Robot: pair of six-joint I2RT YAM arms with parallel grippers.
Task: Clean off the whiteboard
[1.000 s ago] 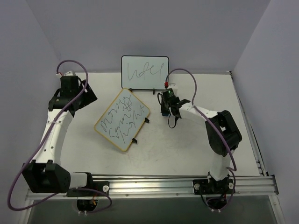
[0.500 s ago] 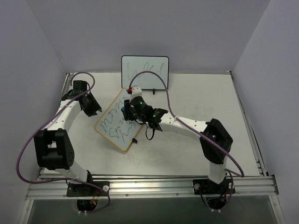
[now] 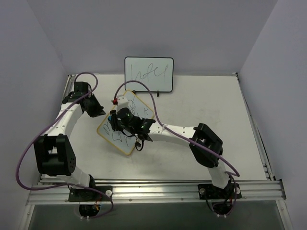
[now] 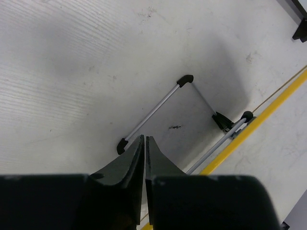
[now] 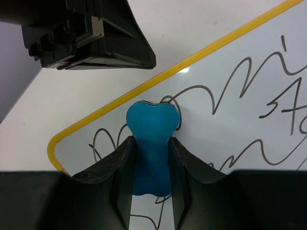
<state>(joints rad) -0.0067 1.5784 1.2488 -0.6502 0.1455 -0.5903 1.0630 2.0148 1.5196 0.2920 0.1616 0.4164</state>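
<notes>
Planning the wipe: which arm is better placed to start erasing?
Right. The right gripper holds the eraser over writing on the whiteboard; the left gripper is shut, empty, beside it.

I see a black-framed board (image 3: 148, 74) standing upright at the table's (image 3: 206, 96) far edge, one scribble (image 3: 151, 73) on it, lilac walls (image 3: 201, 33) around

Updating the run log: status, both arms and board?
Right gripper shut on blue eraser, over the whiteboard near its corner. Left gripper shut, empty, just off the frame. Handwriting unwiped. Nothing else in the path.
</notes>
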